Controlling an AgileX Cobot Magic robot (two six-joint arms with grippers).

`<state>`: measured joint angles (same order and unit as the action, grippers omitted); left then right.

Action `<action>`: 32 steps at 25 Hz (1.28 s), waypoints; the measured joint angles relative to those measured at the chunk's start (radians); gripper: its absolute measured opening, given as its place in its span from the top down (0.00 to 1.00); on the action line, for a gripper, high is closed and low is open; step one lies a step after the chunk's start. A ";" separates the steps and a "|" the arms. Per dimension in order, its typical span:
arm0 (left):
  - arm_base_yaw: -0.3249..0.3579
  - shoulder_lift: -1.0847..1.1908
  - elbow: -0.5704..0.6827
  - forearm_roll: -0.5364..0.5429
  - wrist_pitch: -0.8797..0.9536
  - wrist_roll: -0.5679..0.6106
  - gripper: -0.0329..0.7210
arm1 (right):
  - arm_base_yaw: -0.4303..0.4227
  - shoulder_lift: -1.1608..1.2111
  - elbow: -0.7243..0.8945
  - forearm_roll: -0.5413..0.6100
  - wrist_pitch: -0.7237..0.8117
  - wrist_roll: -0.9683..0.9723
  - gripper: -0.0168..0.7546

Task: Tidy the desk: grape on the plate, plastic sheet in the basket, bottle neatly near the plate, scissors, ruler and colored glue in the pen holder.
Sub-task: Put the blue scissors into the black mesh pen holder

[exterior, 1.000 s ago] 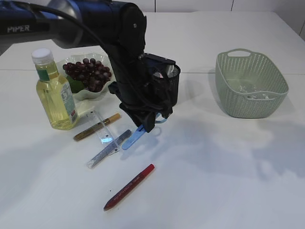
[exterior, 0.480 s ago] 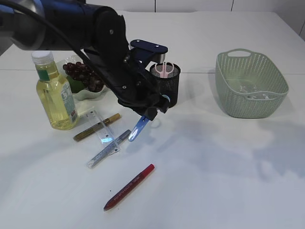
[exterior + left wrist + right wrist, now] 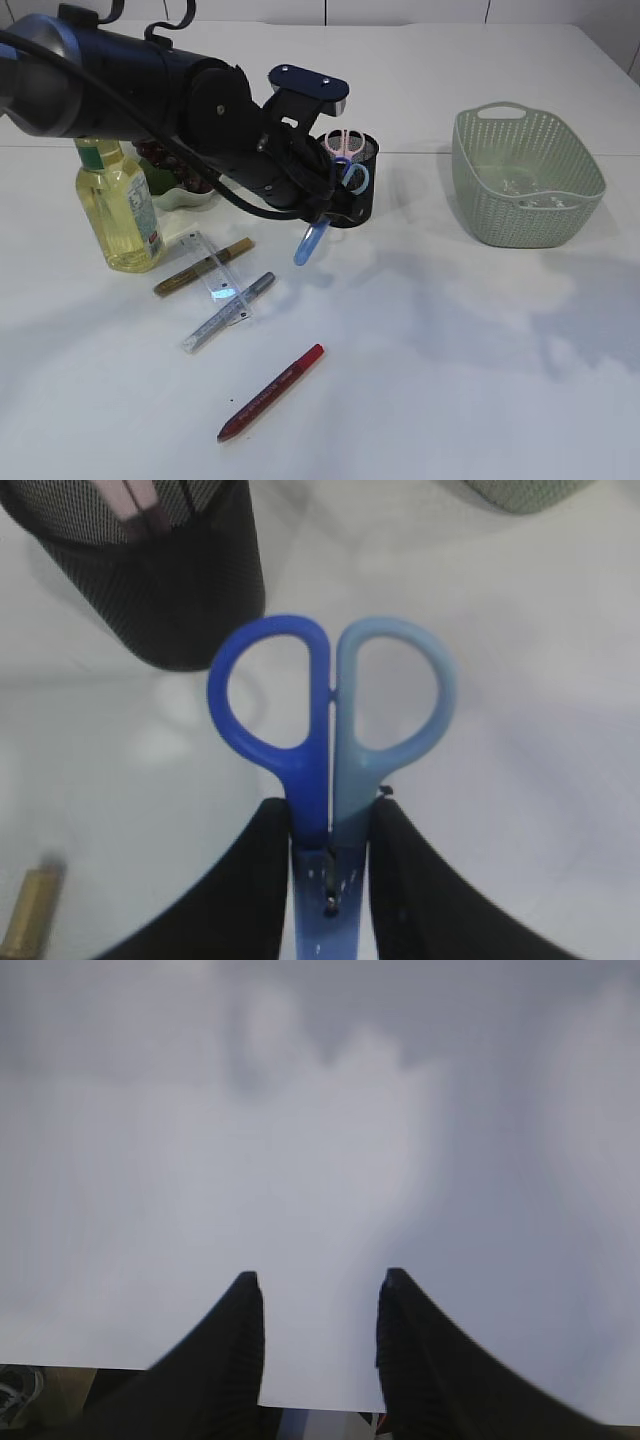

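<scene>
Now the left pincer (image 3: 328, 825) — clamped on blue scissors (image 3: 330, 710) — has lifted them beside the pen holder (image 3: 352, 180).

You had the blue scissors (image 3: 331, 735) off the table beside the black mesh pen holder (image 3: 357, 180), pink scissors (image 3: 343, 143) already inside. Grapes (image 3: 175, 165) sat on the plate (image 3: 190, 196), the bottle (image 3: 117, 205) upright beside it, ruler (image 3: 215, 290) flat among glue pens.
</scene>
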<state>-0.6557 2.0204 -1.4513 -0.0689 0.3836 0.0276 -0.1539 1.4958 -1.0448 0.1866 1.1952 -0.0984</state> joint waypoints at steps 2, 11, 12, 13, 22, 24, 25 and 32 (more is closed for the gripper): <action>0.000 0.000 0.000 0.004 -0.032 0.000 0.71 | 0.000 0.000 0.000 -0.005 0.000 0.000 0.57; 0.000 0.000 0.000 0.012 -0.195 0.000 0.71 | 0.000 0.000 0.000 -0.018 0.000 0.000 0.53; 0.000 0.000 0.000 0.013 -0.213 0.000 0.71 | 0.000 0.000 0.000 -0.016 0.000 0.000 0.51; 0.000 0.000 0.002 0.015 -0.238 0.000 0.71 | 0.000 0.000 0.000 -0.014 0.000 0.000 0.47; 0.003 0.000 0.002 0.069 -0.532 0.000 0.71 | 0.000 0.000 0.000 -0.014 -0.001 -0.002 0.34; 0.012 0.000 0.002 0.069 -0.590 0.000 0.71 | 0.000 0.000 0.000 -0.014 -0.001 -0.002 0.34; 0.018 0.000 0.002 0.069 -0.612 0.000 0.71 | 0.000 0.000 0.000 -0.014 -0.001 -0.002 0.34; 0.064 0.035 0.002 0.069 -0.750 0.000 0.71 | 0.000 0.000 0.000 -0.014 -0.004 -0.002 0.34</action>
<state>-0.5916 2.0557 -1.4496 0.0000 -0.3668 0.0276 -0.1539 1.4958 -1.0448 0.1722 1.1908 -0.1002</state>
